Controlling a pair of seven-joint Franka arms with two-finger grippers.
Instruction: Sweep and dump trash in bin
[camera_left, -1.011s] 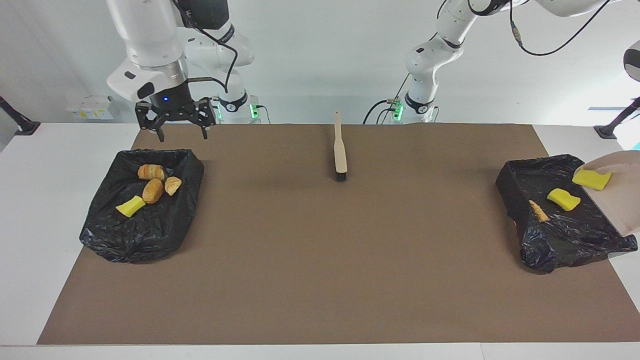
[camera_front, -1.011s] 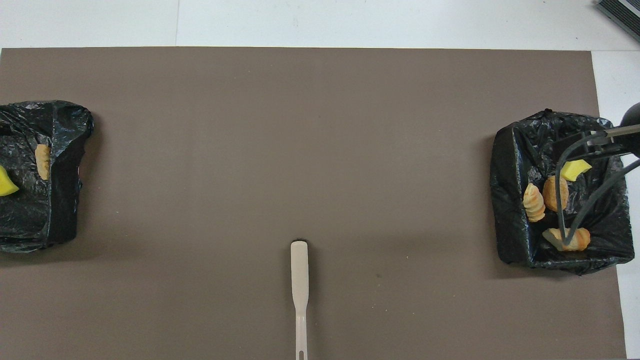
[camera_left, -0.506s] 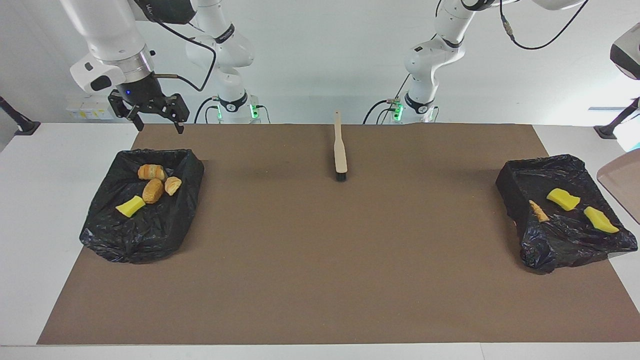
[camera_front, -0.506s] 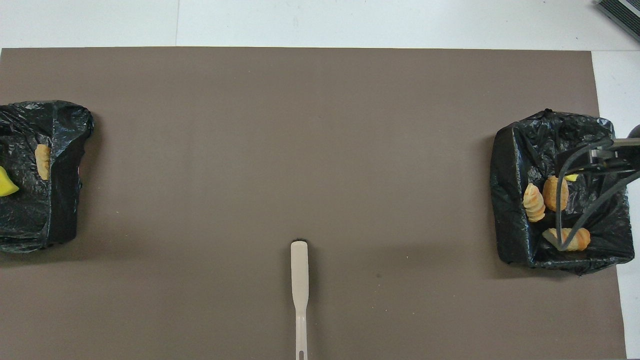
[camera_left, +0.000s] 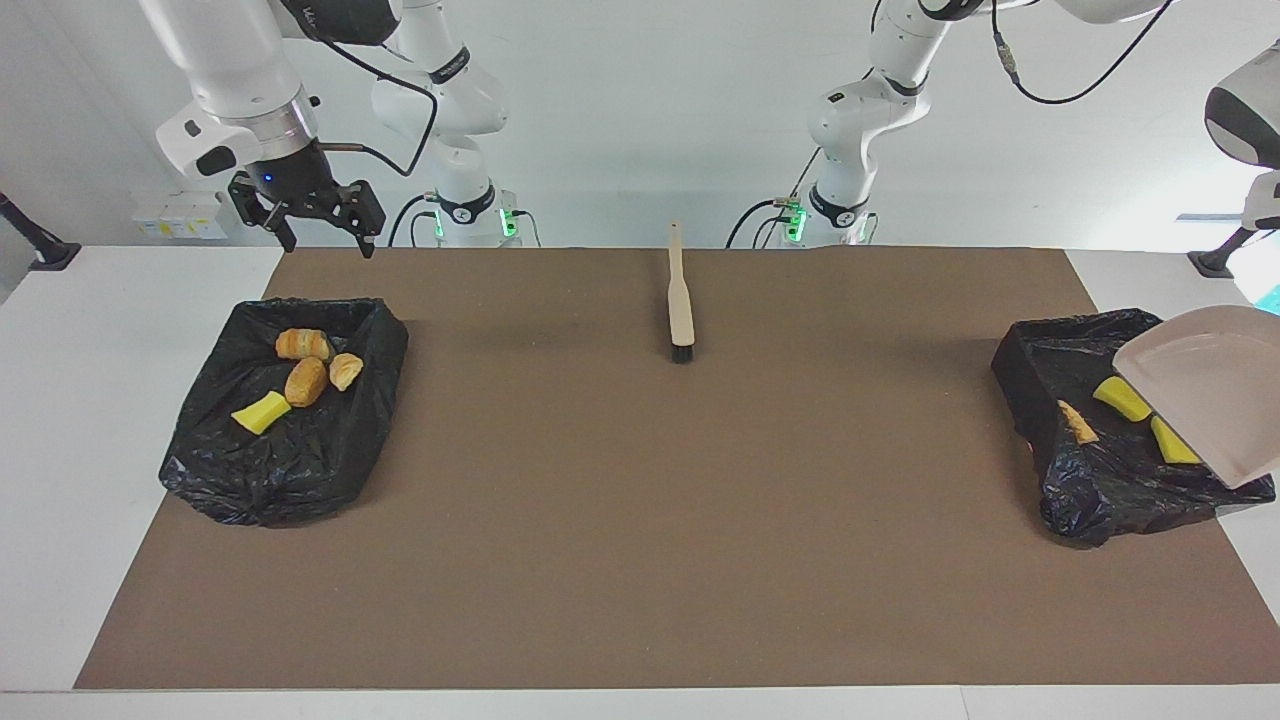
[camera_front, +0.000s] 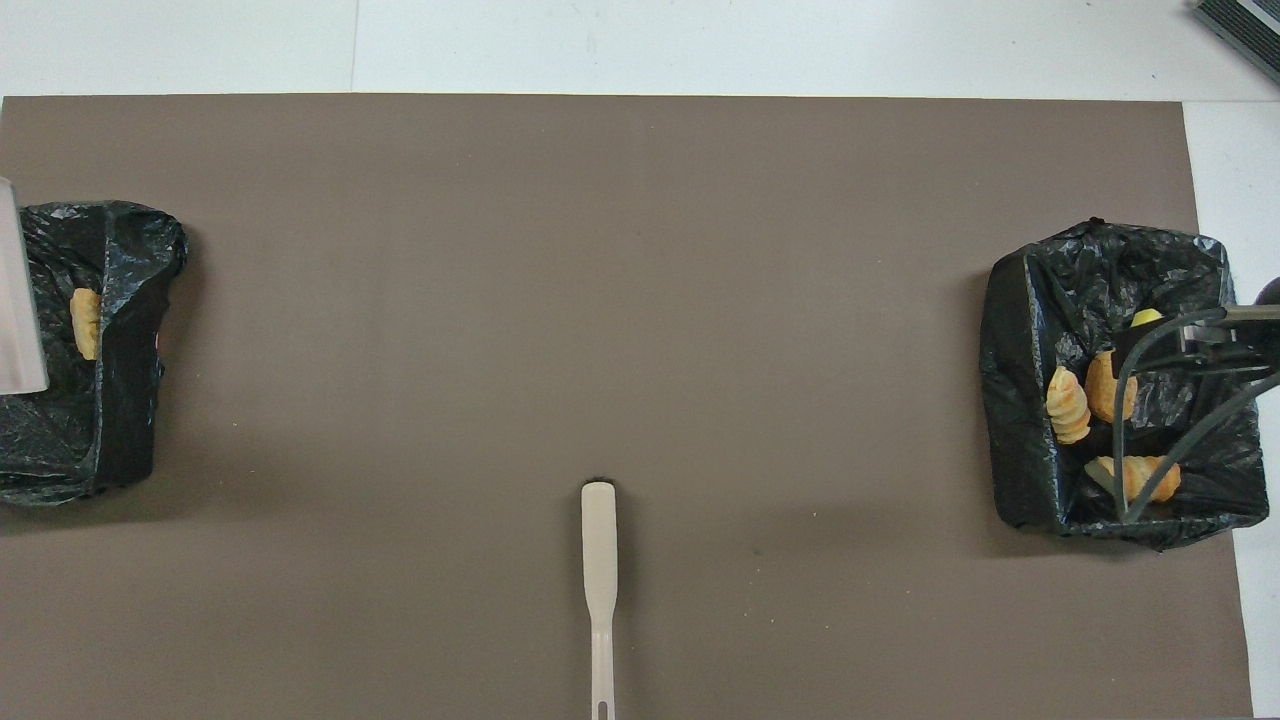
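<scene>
Facing view, read from the right arm's end of the table across to the left arm's end.

Right gripper (camera_left: 318, 226): raised in the air over the table edge, robot-side of the first bin; fingers spread wide, nothing between them. Its cables cross over this bin in the overhead view.

Bin at the right arm's end (camera_left: 330, 440): low box lined with crinkled, glossy black plastic film, liner slumped over the rim. Inside: four pieces of trash, namely three golden-brown bread-like lumps (camera_left: 303, 344) with ridged crusts, clustered, and one bright yellow sponge-like chunk (camera_left: 260, 412) just beside them.

Brown mat (camera_left: 640, 520): matte, flat, covers most of the white table.

Brush (camera_left: 680, 300): lies on the mat midway between the bins, near the robots' edge. Long slim beige handle pointing toward the robots, short black bristles at the end away from them. Nothing touches it.

Bin at the left arm's end (camera_left: 1090, 490): same black crinkled liner. Inside: one tan bread-like lump (camera_left: 1077, 422) against the wall, two yellow sponge chunks (camera_left: 1120, 397).

Dustpan (camera_left: 1205, 385): beige, smooth plastic, shallow tray with raised rim, tilted over this bin, partly covering both sponges.

Left gripper: out of frame past the view's edge; clamped nearly closed. It grips the dustpan.
</scene>
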